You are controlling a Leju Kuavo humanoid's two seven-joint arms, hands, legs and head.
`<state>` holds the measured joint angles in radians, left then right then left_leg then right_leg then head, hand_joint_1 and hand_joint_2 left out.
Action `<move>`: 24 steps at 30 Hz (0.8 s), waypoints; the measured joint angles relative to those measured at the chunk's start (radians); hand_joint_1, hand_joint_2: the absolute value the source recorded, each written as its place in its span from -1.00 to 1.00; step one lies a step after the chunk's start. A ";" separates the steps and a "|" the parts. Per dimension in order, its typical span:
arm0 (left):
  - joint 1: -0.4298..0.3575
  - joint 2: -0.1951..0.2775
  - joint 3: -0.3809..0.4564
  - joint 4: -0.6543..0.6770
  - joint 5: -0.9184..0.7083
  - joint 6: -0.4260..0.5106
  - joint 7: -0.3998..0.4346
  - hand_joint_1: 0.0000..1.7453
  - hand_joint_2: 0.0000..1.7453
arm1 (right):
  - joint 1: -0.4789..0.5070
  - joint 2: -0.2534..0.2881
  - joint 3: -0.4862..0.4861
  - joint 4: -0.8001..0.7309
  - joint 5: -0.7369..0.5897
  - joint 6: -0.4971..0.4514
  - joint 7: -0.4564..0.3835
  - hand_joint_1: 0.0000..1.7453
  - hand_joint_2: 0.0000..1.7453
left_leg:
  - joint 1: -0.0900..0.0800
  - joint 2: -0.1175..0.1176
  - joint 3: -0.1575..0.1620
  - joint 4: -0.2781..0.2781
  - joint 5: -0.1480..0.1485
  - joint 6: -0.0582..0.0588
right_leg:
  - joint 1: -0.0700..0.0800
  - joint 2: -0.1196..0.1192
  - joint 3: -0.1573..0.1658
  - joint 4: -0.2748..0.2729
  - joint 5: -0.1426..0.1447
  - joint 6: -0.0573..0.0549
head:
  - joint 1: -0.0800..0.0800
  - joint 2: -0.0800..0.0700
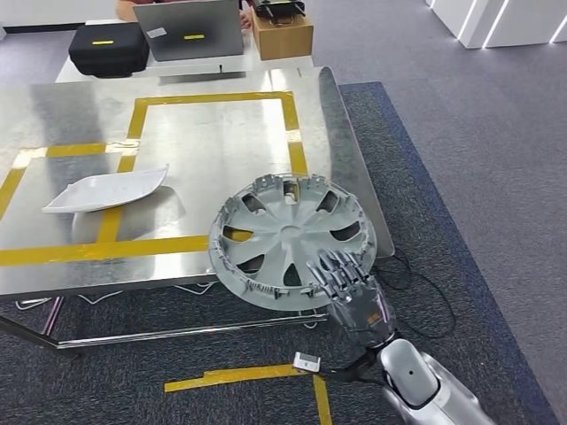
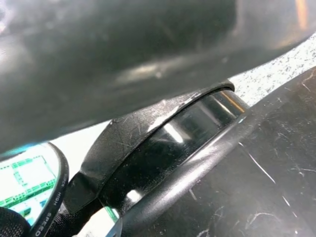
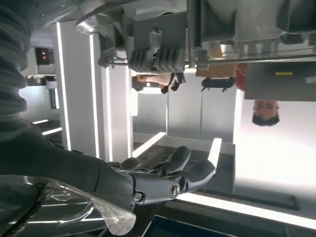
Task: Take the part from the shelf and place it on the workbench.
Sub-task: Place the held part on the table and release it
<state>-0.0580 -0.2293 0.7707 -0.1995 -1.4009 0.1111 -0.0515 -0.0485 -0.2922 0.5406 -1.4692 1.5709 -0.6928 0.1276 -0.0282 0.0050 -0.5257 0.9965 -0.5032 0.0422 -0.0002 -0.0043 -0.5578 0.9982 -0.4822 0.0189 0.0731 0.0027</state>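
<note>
The part, a grey wheel cover (image 1: 292, 239), lies at the near right corner of the metal workbench (image 1: 221, 150), with its near rim hanging over the table's edge. My right hand (image 1: 347, 283) reaches over that near rim with its fingers stretched out across the top. In the right wrist view the fingers (image 3: 164, 177) are straight and a gap shows between them and the ribbed wheel cover (image 3: 156, 44), so the hand grips nothing.
A white curved panel (image 1: 107, 190) lies on the bench's left side, across a yellow tape line. A black case (image 1: 109, 47), a grey case (image 1: 190, 29) and a cardboard box (image 1: 282, 35) stand behind. Cables (image 1: 415, 274) trail on the carpet to the right. A person (image 3: 265, 112) stands beyond.
</note>
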 joint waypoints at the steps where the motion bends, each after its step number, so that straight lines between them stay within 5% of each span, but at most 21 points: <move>1: 0.000 0.000 0.000 0.000 0.000 0.000 0.001 -1.00 -1.00 | -0.006 -0.015 0.002 -0.001 0.000 0.000 0.026 -1.00 1.00 | 0.000 0.000 0.000 0.000 0.000 0.000 | 0.000 0.000 0.000 0.000 0.000 0.000 | 0.000 0.000; 5: 0.000 0.000 0.002 0.000 0.001 0.000 0.002 -1.00 -1.00 | -0.025 -0.070 0.010 -0.002 0.000 0.000 0.123 -1.00 -1.00 | -0.001 0.000 -0.001 0.001 0.000 0.001 | -0.001 0.000 0.000 0.000 0.001 0.001 | 0.000 0.000; 13: 0.000 0.002 0.007 0.000 0.013 0.001 0.002 -1.00 -1.00 | 0.027 -0.166 -0.032 -0.002 0.000 0.000 0.231 -1.00 -1.00 | -0.002 -0.001 -0.002 0.001 0.000 0.002 | -0.002 -0.002 -0.002 -0.001 0.001 0.001 | 0.000 0.000; 24: 0.001 0.003 0.026 0.000 0.022 0.005 -0.002 -1.00 -1.00 | 0.203 -0.165 -0.326 -0.036 0.000 0.000 0.094 -1.00 -1.00 | -0.002 -0.002 -0.005 0.001 0.000 0.003 | -0.002 -0.002 -0.003 -0.001 0.001 0.001 | 0.000 0.000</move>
<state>-0.0569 -0.2258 0.7964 -0.1995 -1.3791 0.1161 -0.0531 0.1544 -0.4577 0.2150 -1.5048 1.5711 -0.6928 0.2216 -0.0297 0.0028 -0.5310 0.9975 -0.5033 0.0447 -0.0018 -0.0067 -0.5607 0.9975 -0.4815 0.0203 0.0730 0.0027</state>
